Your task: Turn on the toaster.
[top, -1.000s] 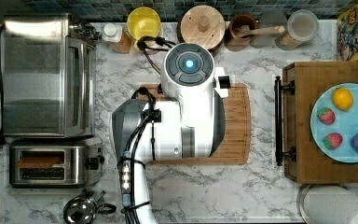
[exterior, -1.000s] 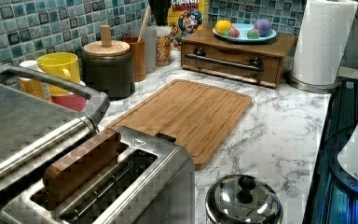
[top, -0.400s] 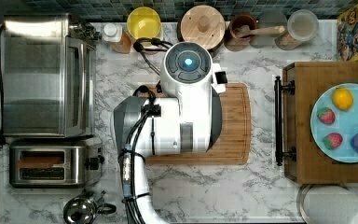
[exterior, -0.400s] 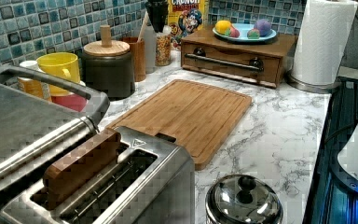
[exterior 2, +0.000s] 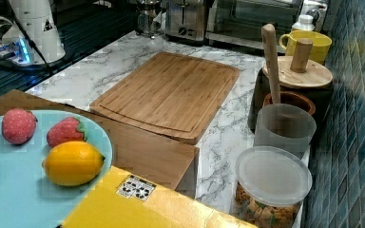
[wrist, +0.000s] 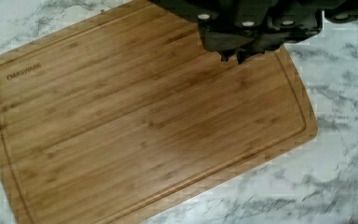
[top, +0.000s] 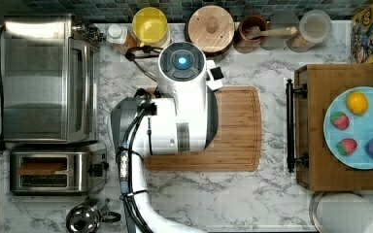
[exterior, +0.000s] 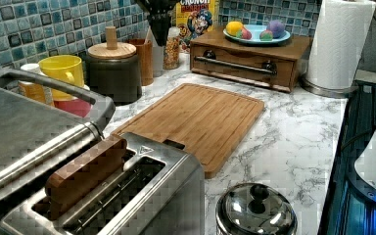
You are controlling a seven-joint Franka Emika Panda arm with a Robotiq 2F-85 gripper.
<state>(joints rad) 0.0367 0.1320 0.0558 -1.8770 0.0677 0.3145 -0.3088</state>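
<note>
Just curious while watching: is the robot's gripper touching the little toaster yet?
Apart. In the wrist view the gripper hangs over the wooden cutting board. In the top view the toaster sits off the top view's left of the board, its lever untouched.

Top view straight down, side views low from opposite ends, sharing cutting board [top: 233, 128].

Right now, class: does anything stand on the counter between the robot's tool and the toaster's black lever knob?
Nothing visible does. The tool hangs above the cutting board; bare marble lies between the board and the toaster, whose lever knob faces the board.
</note>
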